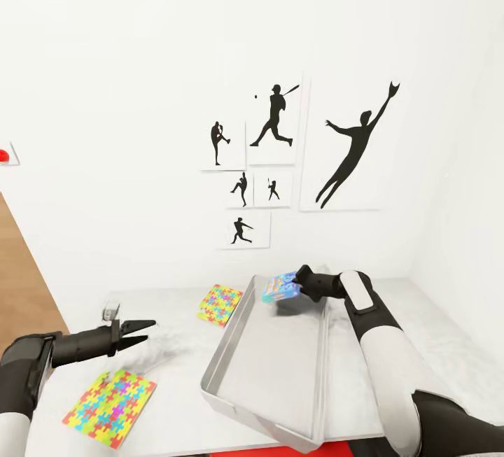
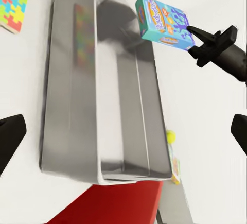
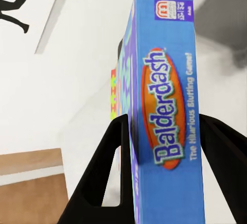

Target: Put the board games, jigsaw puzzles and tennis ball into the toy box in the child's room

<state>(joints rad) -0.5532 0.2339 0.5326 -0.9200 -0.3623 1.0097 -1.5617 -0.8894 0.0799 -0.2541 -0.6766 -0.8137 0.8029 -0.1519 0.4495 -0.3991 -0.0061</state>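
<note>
Above grey toy box (image 1: pixel 241 380), right pincer (image 3: pixel 164 131) pinching "Balderdash" board game (image 3: pixel 167 110); left pincer (image 1: pixel 143 327) spread.

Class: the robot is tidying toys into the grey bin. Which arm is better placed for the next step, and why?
Right. The right gripper already grips the board game above the bin's far end, so it likely only needs to release. The left gripper is open and empty, off to the bin's side.

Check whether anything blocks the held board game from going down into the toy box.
Nothing visible does. The right gripper holds the blue board game above the far end of the toy box, whose grey floor below it looks bare.
</note>
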